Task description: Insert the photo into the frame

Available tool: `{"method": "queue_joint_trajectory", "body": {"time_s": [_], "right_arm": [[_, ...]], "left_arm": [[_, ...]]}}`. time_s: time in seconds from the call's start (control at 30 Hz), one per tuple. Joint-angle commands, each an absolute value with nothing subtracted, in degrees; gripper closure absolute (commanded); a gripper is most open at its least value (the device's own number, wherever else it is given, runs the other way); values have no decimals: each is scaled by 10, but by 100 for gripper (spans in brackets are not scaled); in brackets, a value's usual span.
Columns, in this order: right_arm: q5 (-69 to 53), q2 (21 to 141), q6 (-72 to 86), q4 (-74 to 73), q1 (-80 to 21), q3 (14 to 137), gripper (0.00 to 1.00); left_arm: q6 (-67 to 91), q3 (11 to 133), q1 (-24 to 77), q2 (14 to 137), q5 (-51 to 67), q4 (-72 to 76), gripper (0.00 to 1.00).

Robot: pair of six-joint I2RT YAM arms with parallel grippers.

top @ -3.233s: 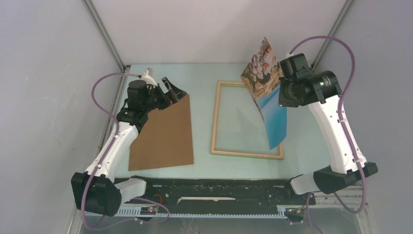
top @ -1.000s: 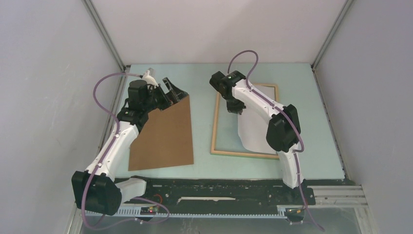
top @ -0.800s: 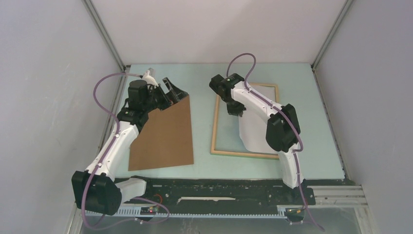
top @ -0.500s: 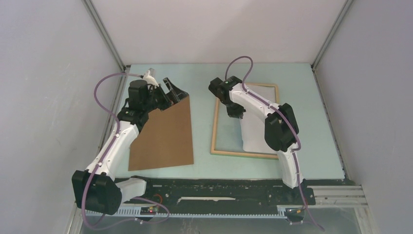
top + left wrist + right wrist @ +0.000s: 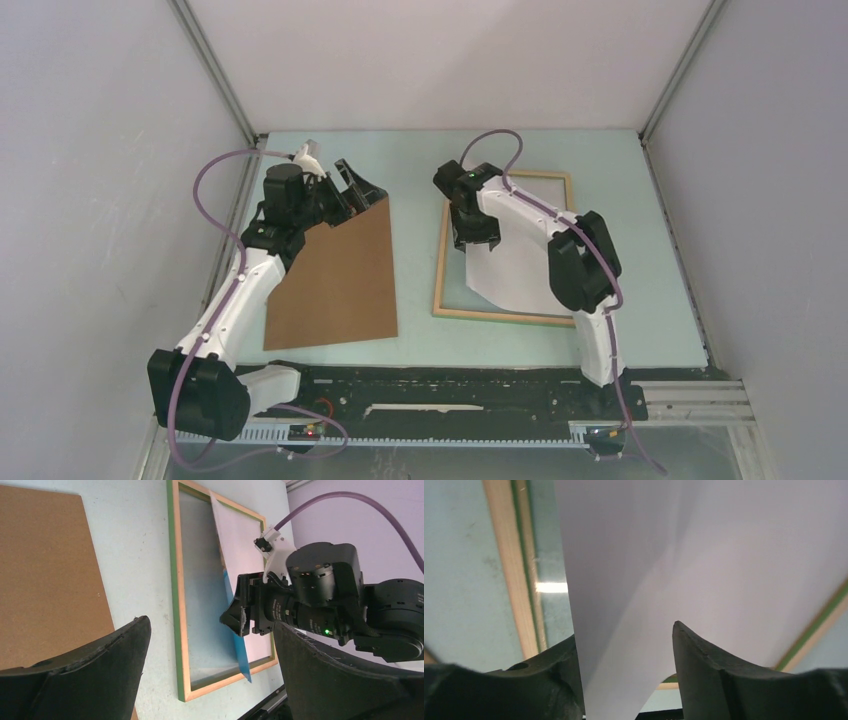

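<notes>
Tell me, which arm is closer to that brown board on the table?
Left. The left arm's fingers are at the brown board's far corner, while the right arm's fingers are over the frame, either side of the photo.

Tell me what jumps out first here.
The photo, white back up, sits skewed and tilted over the light wood frame right of centre, the right arm's open fingers at its edge. A big brown board lies to the left, by the left arm's open fingers.
</notes>
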State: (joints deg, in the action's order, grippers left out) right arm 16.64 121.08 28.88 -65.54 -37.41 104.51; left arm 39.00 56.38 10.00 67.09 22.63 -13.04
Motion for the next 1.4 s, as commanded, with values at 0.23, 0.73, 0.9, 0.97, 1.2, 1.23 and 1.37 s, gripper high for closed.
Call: {"method": "queue_joint_trajectory", "body": {"time_s": [0.23, 0.73, 0.9, 0.97, 1.2, 1.23, 1.37], "right_arm": [[-44, 1024, 289, -444, -336, 887, 24], [-169, 997, 392, -246, -328, 738, 24], [-192, 1019, 436, -160, -368, 708, 25], [-197, 1033, 455, -134, -385, 704, 25], [-221, 1091, 522, -9, -453, 690, 27], [-217, 1098, 522, -6, -461, 690, 27], [-209, 1115, 528, 21, -483, 688, 29]], "left_arm": [[389, 576, 102, 670, 226, -115, 0], [393, 576, 102, 677, 234, -114, 0], [389, 578, 102, 686, 229, -119, 0], [380, 585, 101, 695, 218, -130, 0], [340, 595, 67, 722, 138, -168, 0], [337, 594, 60, 725, 130, -169, 0], [318, 598, 26, 741, 88, -183, 0]]}}
